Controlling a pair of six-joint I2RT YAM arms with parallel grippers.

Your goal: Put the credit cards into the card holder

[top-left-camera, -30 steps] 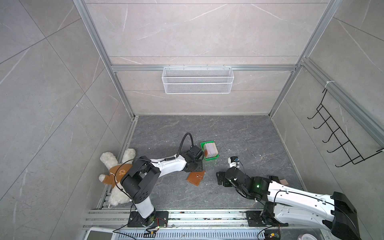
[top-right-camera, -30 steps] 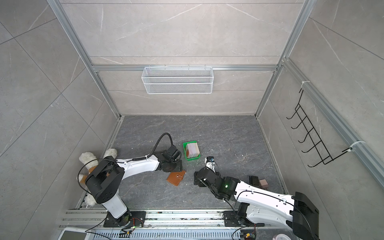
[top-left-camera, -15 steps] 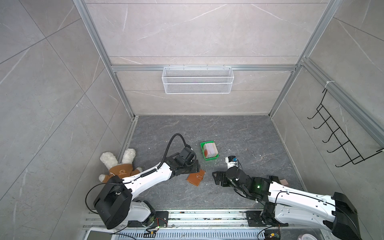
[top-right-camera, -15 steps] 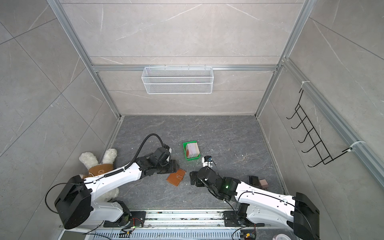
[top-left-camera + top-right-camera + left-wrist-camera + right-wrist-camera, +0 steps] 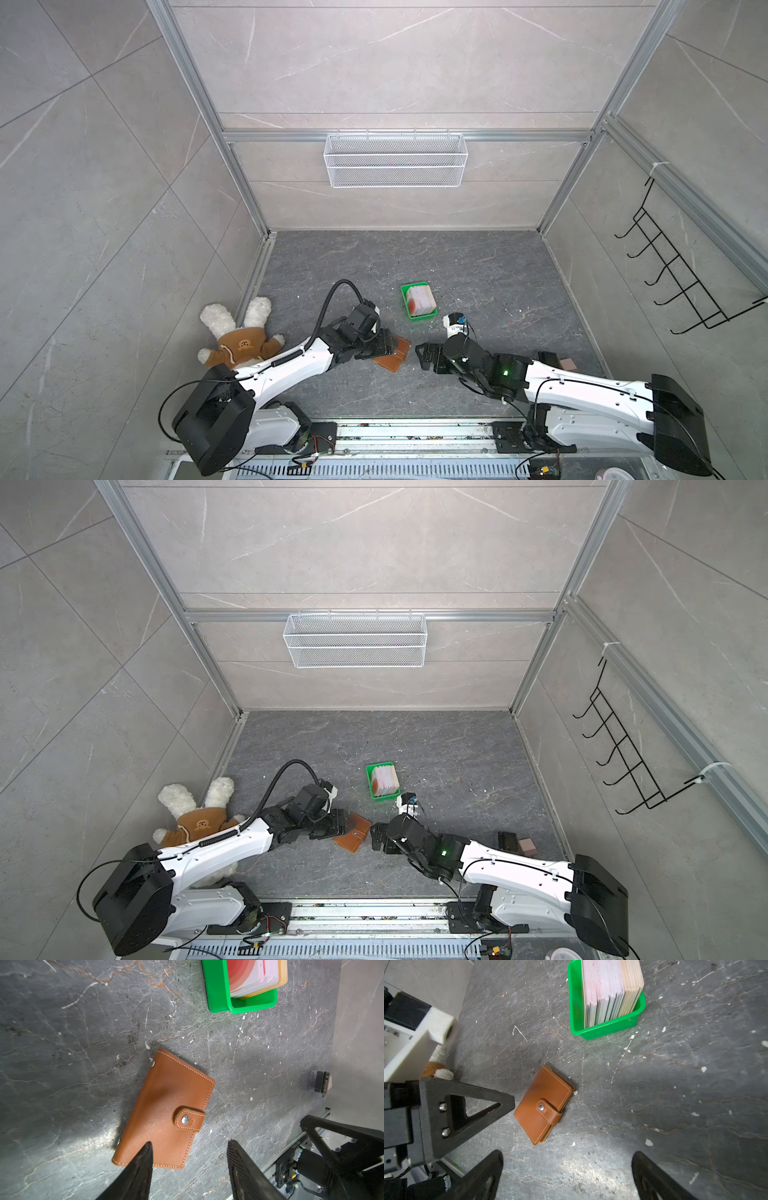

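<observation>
Nothing is in the wallet (image 5: 166,1105) yet, as far as I can see: it lies flat on the grey floor (image 5: 62,1064) with its snap tab (image 5: 190,1121) buttoned. It is closed in the right wrist view too. The cards (image 5: 610,991) all stand on edge, packed together in the green tray (image 5: 612,1028), which sits apart from the wallet, farther from the arms' bases in both top views. I judge the whole job is still ahead: unsnap the tab, spread the wallet open, then bring cards over and slide them in. My left gripper (image 5: 189,1144) is low over the wallet's near end with its jaws partly open and holding nothing. One finger crosses the wallet's corner in the left wrist view, the other hangs over bare floor beside it, and I cannot tell whether either tip touches the leather. That arm reaches in from the left, stretched low along the floor in a top view (image 5: 384,343). My right gripper (image 5: 566,1154) faces it from the other side, just short of the wallet, jaws spread wide and empty, with that arm lying equally low.
</observation>
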